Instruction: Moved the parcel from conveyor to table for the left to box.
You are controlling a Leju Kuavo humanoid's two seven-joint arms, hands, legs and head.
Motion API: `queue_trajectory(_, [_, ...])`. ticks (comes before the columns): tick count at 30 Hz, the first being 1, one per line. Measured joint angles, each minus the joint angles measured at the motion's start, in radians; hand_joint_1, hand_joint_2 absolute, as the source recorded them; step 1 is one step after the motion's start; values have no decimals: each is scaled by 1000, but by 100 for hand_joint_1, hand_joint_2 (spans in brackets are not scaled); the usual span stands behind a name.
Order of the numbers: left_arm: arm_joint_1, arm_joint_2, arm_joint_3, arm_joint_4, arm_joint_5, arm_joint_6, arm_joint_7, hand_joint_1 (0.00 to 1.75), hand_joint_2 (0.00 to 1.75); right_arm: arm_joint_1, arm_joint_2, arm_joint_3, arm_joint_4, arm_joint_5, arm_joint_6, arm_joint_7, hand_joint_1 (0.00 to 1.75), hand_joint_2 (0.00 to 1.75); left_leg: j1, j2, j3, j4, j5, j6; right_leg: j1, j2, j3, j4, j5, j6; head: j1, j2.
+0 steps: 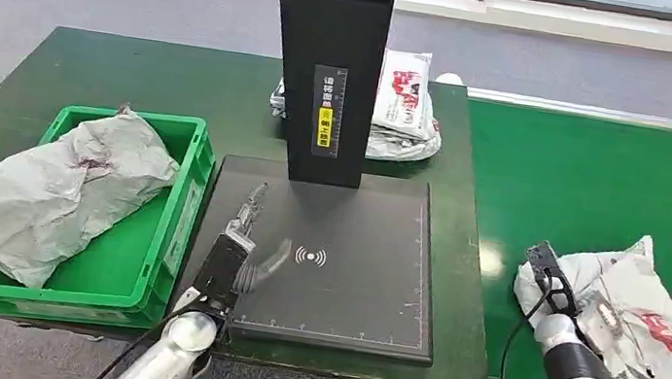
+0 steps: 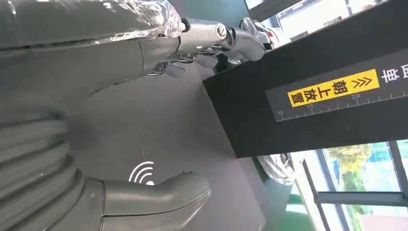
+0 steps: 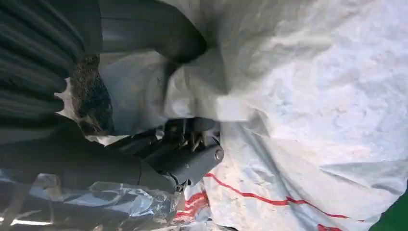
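Right hand (image 1: 561, 300) on white plastic parcel with red print (image 1: 648, 319), lying on green conveyor belt (image 1: 597, 185); thumb and fingers (image 3: 192, 161) pinch fold of wrapper, likely grip for lift toward scanner pad (image 1: 352, 260). Left hand (image 1: 241, 251) hovers over pad, fingers apart, holding nothing, likely waiting to take over. Green crate (image 1: 162, 255) beside pad holds grey bag (image 1: 67, 189), probably boxing spot.

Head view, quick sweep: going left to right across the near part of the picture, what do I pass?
Crumpled grey plastic parcel in the green plastic crate → left hand over the black square scanner pad → right hand → white plastic parcel with red print on the green conveyor belt.
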Motion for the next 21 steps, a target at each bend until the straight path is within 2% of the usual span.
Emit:
queue_trajectory(4, [1,0,5,0,3,5,-2,0,175,-1,4,0,4,7,-20,-6,175,175,0,0,0,0,0,0,0,0,0,0,0,0,0,0])
queue_trajectory(8, [7,0,20,-4,18,26,-10,0,175,-7,20,2,1,38,-206,-95,175,175,0,-1,-1,0,0,0,0,0,0,0,0,0,0,0])
queue_trajectory(11, [11,0,23,-14,20,29,-11,0,175,-24,37,4,-11,37,-281,-149,175,175,0,-1,-1,0,1,0,0,0,0,0,0,0,0,0])
queue_trajectory(15, [18,0,36,-23,20,48,-20,0,175,-24,81,6,-79,-94,-393,-385,175,175,0,-1,-1,0,1,-1,0,0,-1,1,0,0,0,0])
queue_trajectory(18, [19,0,46,-25,21,61,-39,0,175,-6,129,41,-207,-254,-349,-543,175,175,1,0,-1,0,1,-1,0,1,-1,1,0,0,0,0])
queue_trajectory(21, [15,0,50,-26,21,82,-61,0,175,3,174,123,-318,-410,-223,-611,175,175,1,1,-1,-1,2,-2,1,2,-3,2,1,-1,0,0])
